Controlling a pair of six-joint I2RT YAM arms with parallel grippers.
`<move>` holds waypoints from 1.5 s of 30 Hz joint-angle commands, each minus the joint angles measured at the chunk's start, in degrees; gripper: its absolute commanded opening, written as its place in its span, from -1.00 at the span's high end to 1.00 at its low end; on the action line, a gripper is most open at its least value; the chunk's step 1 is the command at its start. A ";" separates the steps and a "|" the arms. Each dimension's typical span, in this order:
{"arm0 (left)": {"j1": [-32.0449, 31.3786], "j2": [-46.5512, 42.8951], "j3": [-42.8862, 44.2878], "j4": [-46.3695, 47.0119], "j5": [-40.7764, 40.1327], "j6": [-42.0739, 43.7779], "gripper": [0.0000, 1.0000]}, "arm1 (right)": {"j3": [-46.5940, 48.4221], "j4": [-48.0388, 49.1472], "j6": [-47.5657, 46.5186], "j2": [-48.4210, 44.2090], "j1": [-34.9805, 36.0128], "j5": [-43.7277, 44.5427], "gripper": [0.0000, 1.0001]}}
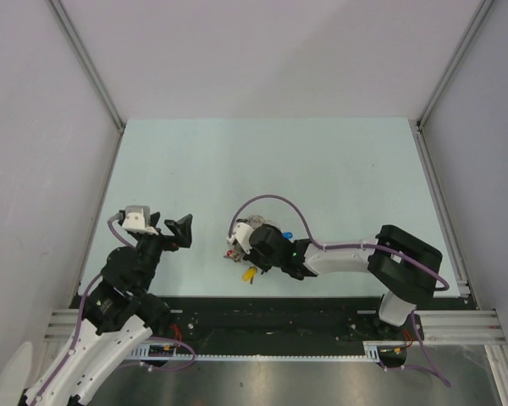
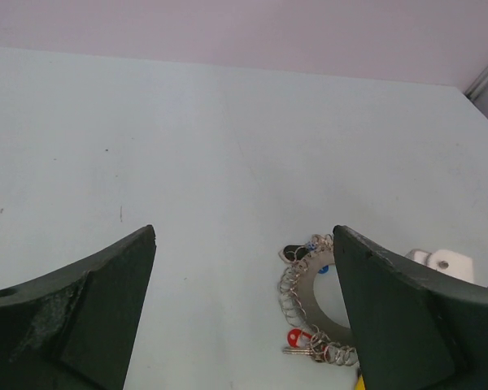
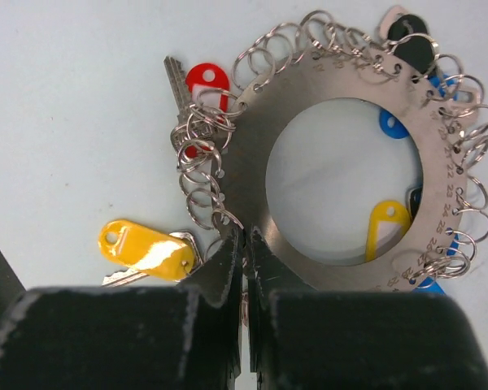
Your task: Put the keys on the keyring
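Right gripper (image 3: pixel 246 244) pinched shut at the rim of the keyring (image 3: pixel 256 175)

The keyring, a flat steel plate edged with small split rings (image 3: pixel 197 158), lies on the desk (image 1: pixel 322 169) under the right wrist. The jaws meet at its lower-left rim; whether they nip a ring I cannot tell. The yellow-tagged key (image 3: pixel 142 248) lies just beside them, the red-headed key (image 3: pixel 205 81) further round. The left gripper (image 2: pixel 244 244) hovers nearby, jaws wide apart. A good move would likely pin the plate flat and work one split ring at a time
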 commanded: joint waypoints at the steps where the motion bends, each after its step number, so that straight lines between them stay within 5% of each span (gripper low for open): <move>1: -0.11 0.95 -1.13 1.52 6.10 -4.59 -0.88 | -7.06 17.96 5.10 -5.86 -1.43 1.63 1.00; 16: -0.11 6.57 -6.23 12.05 24.13 -7.68 -0.93 | -20.18 54.26 17.23 -11.49 -11.00 -16.02 1.00; 26: -0.20 13.96 -2.20 16.46 33.45 1.53 -0.79 | -18.95 60.79 21.28 -12.99 -15.84 -25.70 1.00; 33: -0.11 20.37 3.08 17.25 34.07 7.17 -0.65 | -12.28 39.20 11.71 -19.13 -16.81 -28.17 1.00; 45: 1.29 27.58 7.21 17.96 47.42 23.25 -0.22 | 3.45 2.82 -11.22 -21.17 -17.42 -31.68 1.00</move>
